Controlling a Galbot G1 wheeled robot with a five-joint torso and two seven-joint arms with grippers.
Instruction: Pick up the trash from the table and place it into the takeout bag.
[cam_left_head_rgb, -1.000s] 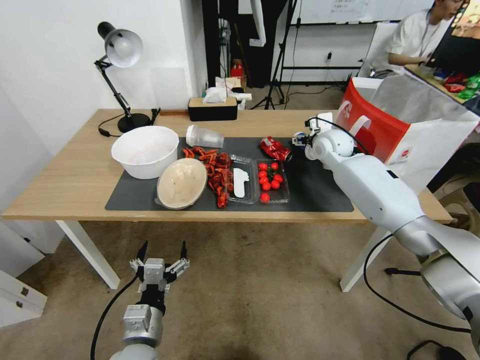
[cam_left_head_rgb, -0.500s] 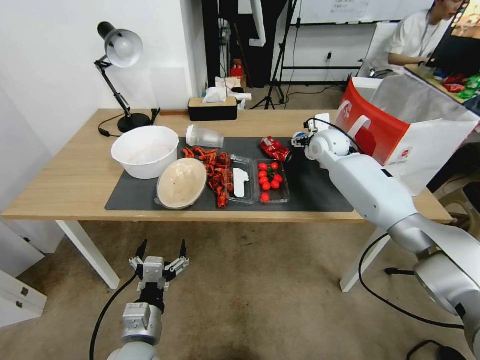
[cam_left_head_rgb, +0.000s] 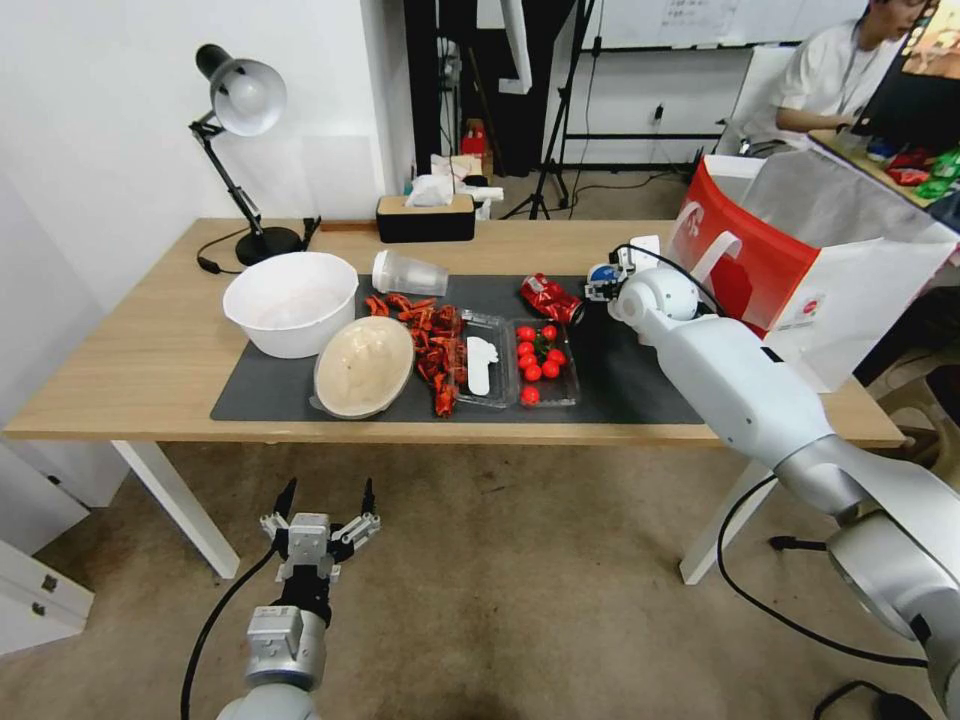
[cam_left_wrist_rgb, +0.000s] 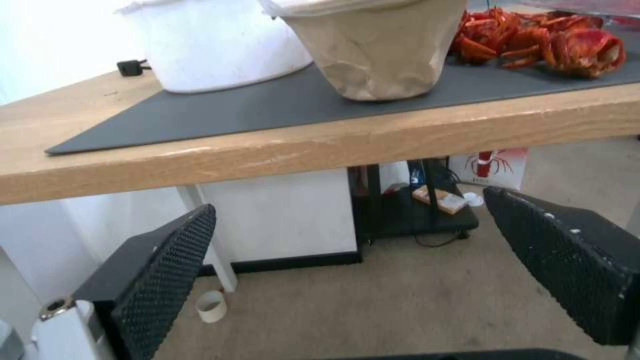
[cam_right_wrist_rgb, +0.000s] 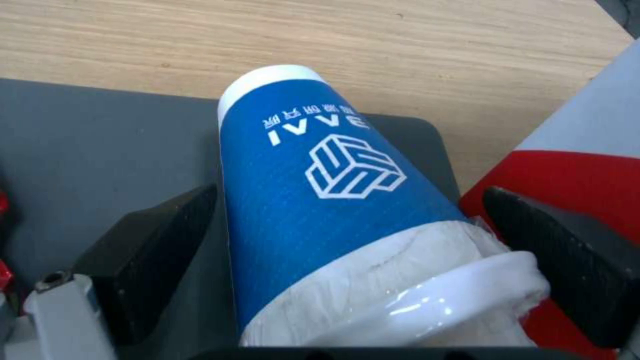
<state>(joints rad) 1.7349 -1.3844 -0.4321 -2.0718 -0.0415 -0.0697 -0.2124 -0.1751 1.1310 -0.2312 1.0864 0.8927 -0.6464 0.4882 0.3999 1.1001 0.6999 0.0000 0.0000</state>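
Observation:
My right gripper (cam_left_head_rgb: 601, 281) hangs over the right end of the dark mat (cam_left_head_rgb: 640, 390), open, with its two fingers either side of the blue-and-white cup (cam_right_wrist_rgb: 333, 200). The cup's wide, plastic-covered mouth faces the wrist camera, and I see no pad touching it. Just left of the gripper lies the crushed red can (cam_left_head_rgb: 548, 297). The clear plastic cup (cam_left_head_rgb: 408, 272) lies on its side, and the round beige dish (cam_left_head_rgb: 363, 366) sits near the table's (cam_left_head_rgb: 150, 350) front edge. The red-and-white takeout bag (cam_left_head_rgb: 790, 250) stands right of the gripper. My left gripper (cam_left_head_rgb: 320, 510) waits open in front of the table.
A white bowl (cam_left_head_rgb: 290, 302), red crayfish shells (cam_left_head_rgb: 430, 335) and a clear tray of tomatoes (cam_left_head_rgb: 540, 362) share the mat. A desk lamp (cam_left_head_rgb: 240, 100) and a tissue box (cam_left_head_rgb: 425, 217) stand at the back. Bare wood lies left of the mat.
My right arm has shifted a little over the mat's right end, and the blue cup now shows at its gripper in the head view. The left arm has barely moved.

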